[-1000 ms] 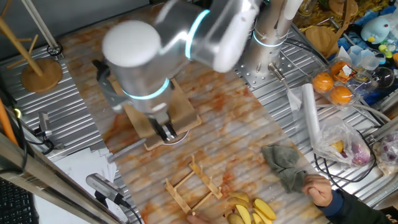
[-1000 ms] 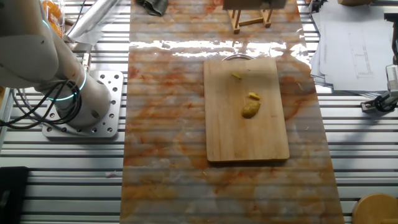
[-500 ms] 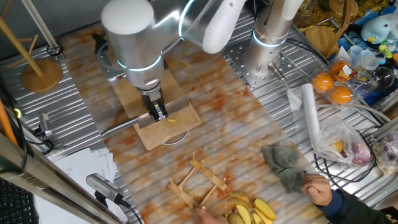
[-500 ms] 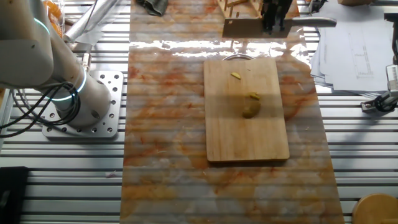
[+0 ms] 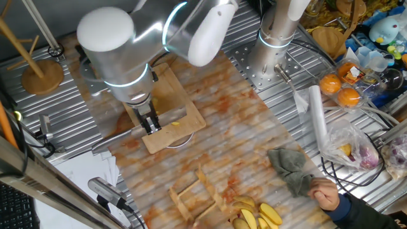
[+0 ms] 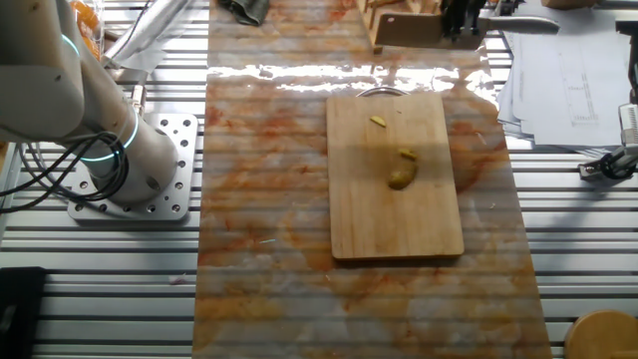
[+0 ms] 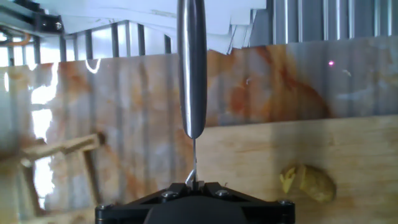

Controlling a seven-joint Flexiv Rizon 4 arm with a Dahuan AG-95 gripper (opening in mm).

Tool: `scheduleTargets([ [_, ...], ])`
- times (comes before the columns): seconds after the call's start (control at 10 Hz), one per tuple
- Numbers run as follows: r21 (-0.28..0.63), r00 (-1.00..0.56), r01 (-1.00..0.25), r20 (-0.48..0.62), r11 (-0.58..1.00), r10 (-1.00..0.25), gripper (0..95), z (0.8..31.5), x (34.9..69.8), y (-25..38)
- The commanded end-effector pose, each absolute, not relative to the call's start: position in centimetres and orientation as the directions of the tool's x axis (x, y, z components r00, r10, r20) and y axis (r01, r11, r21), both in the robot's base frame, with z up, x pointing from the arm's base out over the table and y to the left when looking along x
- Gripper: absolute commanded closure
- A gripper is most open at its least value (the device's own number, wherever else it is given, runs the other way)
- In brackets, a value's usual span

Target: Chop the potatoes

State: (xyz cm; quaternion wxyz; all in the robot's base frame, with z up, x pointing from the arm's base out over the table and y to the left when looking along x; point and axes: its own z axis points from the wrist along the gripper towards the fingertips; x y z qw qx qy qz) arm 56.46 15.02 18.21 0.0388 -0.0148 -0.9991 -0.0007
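Note:
A small peeled potato lump (image 6: pixel 401 178) lies mid-board on the bamboo cutting board (image 6: pixel 396 214), with a thin slice (image 6: pixel 408 155) beside it and a tiny piece (image 6: pixel 379 122) nearer the far end. In the hand view the lump (image 7: pixel 308 182) lies at the lower right on the board (image 7: pixel 348 149). My gripper (image 7: pixel 194 185) is shut on a knife (image 7: pixel 191 68), held edge-on with its steel handle pointing away. In the other fixed view the gripper (image 6: pixel 459 15) holds the knife (image 6: pixel 404 30) beyond the board's far end. In one fixed view the gripper (image 5: pixel 149 121) is at the board's (image 5: pixel 172 95) corner.
A wooden rack (image 5: pixel 197 191) stands near the front, blurred. Pale yellow wedges (image 5: pixel 257 216), a grey cloth (image 5: pixel 292 168) and a person's hand (image 5: pixel 327 194) are at the front right. Oranges (image 5: pixel 340 89) and bags sit far right. Papers (image 6: pixel 568 70) lie beside the mat.
My gripper has carried the knife toward the papers' side. The wooden rack has shifted. The potato pieces have not moved.

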Motion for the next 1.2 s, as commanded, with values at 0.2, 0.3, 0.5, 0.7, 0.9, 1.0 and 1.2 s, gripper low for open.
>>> scheduleTargets([
  [0.2, -0.060, -0.996, 0.076, 0.051, 0.995, 0.079, 95.0, 18.3, 56.3, 15.0],
  [0.3, -0.092, -0.996, 0.064, 0.051, 0.994, 0.069, 95.0, 18.3, 56.3, 15.0],
  [0.5, -0.087, -0.997, 0.063, 0.032, 0.994, 0.066, 95.0, 18.3, 56.3, 15.0],
  [0.7, -0.074, -0.997, 0.061, 0.041, 0.995, 0.064, 95.0, 18.3, 56.3, 15.0],
  [0.9, -0.059, -0.997, 0.065, 0.033, 0.996, 0.067, 95.0, 18.1, 56.3, 14.1],
  [1.0, -0.061, -0.997, 0.070, 0.037, 0.996, 0.073, 95.0, 17.5, 56.1, 12.5],
  [1.2, -0.065, -0.995, 0.090, 0.028, 0.994, 0.092, 95.0, 16.4, 55.5, 9.6],
])
